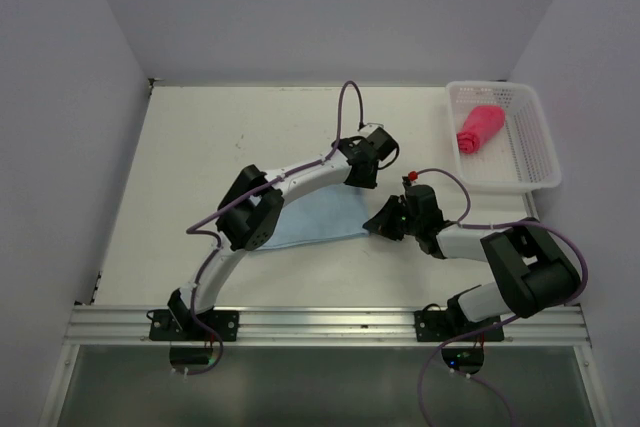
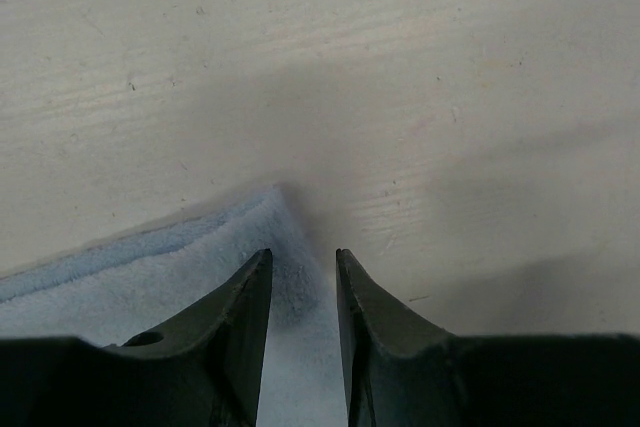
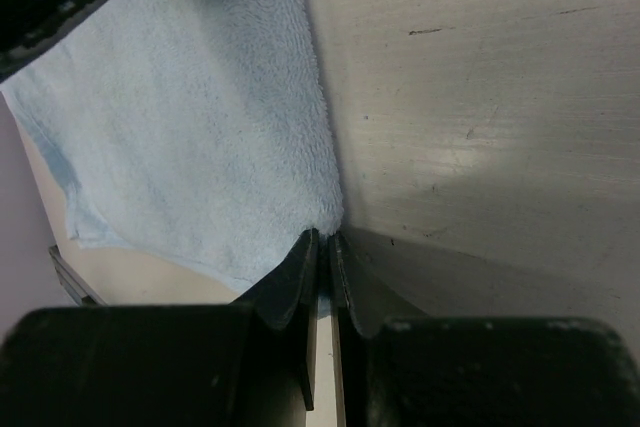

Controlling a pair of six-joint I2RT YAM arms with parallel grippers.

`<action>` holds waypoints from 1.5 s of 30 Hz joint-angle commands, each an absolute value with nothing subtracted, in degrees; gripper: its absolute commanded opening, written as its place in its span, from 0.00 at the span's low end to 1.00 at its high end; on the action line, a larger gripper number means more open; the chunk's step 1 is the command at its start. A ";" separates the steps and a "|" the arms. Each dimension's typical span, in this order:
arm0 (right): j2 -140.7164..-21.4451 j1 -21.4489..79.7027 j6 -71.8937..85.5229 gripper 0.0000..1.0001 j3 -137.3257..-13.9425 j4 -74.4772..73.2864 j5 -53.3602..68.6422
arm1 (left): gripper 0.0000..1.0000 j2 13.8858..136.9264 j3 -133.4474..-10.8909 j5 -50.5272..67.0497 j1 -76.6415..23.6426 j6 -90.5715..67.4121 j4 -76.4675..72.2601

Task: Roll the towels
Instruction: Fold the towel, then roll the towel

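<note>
left arm (image 1: 300,175) crossed over blue towel (image 1: 315,219), mid-frame | left tool (image 2: 303,255) stood parted above its corner | right tool (image 3: 323,235) clenched another corner | red-pink towel (image 1: 478,129) sat in basket (image 1: 548,162), upper right

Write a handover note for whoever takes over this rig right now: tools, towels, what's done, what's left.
Left tool: open, its fingers either side of a corner of the light blue towel, not clamped.
Right tool: shut, apparently pinching a corner of that towel.
Light blue towel: flat and unrolled on the table, partly under the left arm.
Red-pink towel: rolled, lying in the white basket at far right.
Done: red-pink towel. Left: roll the blue one.
</note>
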State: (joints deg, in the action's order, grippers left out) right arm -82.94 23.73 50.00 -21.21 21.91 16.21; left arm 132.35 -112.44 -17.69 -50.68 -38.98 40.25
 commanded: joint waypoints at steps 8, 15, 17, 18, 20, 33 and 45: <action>-83.50 24.17 48.43 0.08 -19.42 18.90 15.29 | 0.36 135.97 -116.98 -22.85 -50.71 -38.59 43.95; -82.88 24.17 48.25 0.07 -18.20 20.39 14.15 | 0.35 138.07 -117.07 -21.80 -50.27 -38.23 44.30; -83.05 24.08 47.99 0.06 -18.11 20.74 13.89 | 0.35 138.77 -117.07 -21.18 -50.19 -37.97 44.21; -83.23 24.17 48.08 0.06 -18.02 21.44 13.89 | 0.35 139.13 -117.42 -20.92 -50.19 -37.71 44.38; -83.50 24.17 48.08 0.06 -17.75 21.88 13.89 | 0.33 140.09 -117.68 -20.74 -50.19 -37.62 44.82; -79.91 24.78 44.92 0.00 -18.19 18.91 11.61 | 0.00 140.01 -116.81 -18.37 -50.10 -38.14 42.54; -68.39 35.41 37.00 0.00 -23.99 3.10 -6.57 | 0.00 123.14 -100.47 -11.87 -48.17 -42.28 18.91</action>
